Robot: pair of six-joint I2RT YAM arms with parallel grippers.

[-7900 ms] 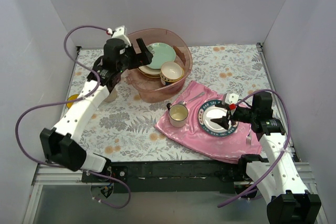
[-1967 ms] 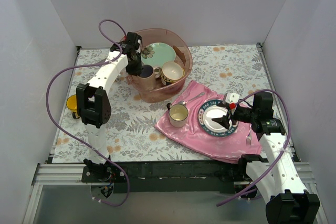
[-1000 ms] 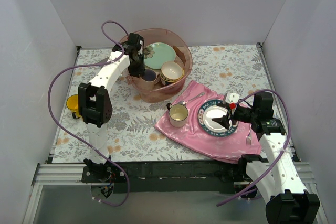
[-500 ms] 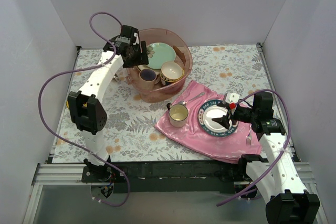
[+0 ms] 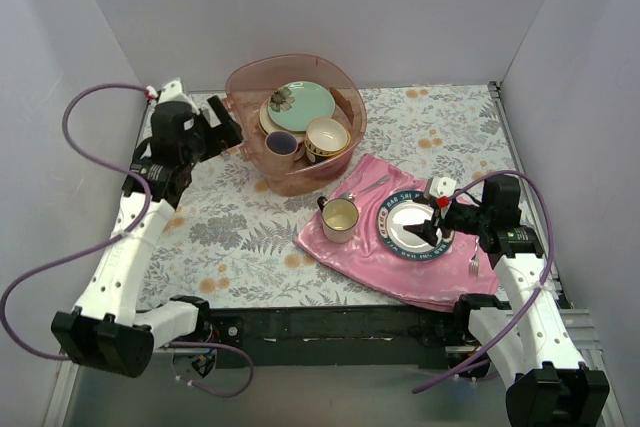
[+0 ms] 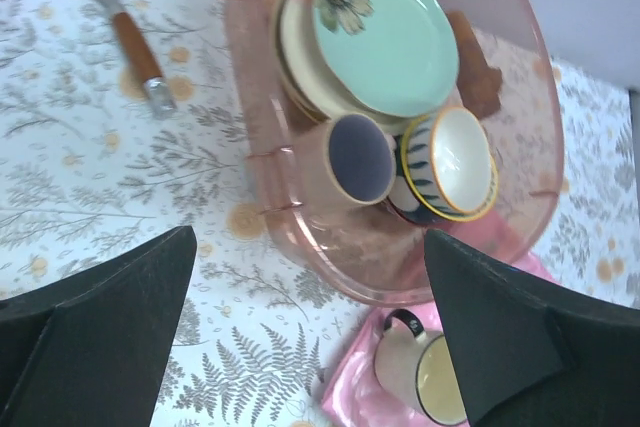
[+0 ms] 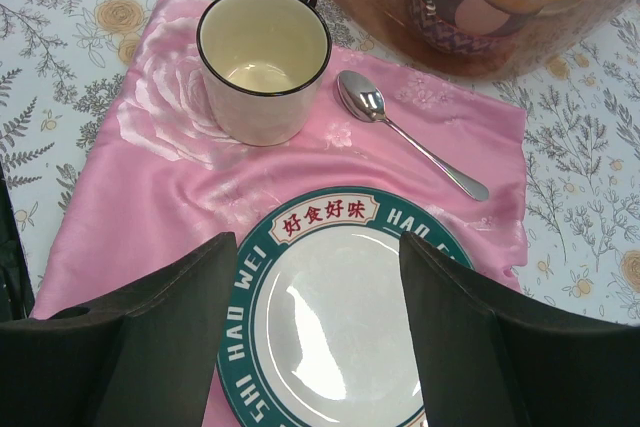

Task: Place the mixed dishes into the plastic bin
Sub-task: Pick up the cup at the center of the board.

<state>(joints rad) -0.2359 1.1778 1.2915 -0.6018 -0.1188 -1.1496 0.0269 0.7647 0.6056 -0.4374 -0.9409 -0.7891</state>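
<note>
Ahead of the left gripper (image 6: 308, 235), the mint-green plate (image 6: 385, 37) covers all but the near rims of the plates (image 6: 292, 57) stacked under it, the plastic bin (image 6: 525, 187) runs off the top edge, and the spatula (image 6: 135, 47) off to its left loses part of its blade there too. Under the right gripper (image 7: 315, 239), the lettered plate (image 7: 340, 337) is cut by the bottom edge with both flanks behind the fingers (image 7: 150, 347), while the bin ahead shows only its near wall

Translucent plastic bin (image 6: 335, 265), glossy satin cloth (image 7: 150, 122), shiny metal spoon (image 7: 365, 99)
</note>
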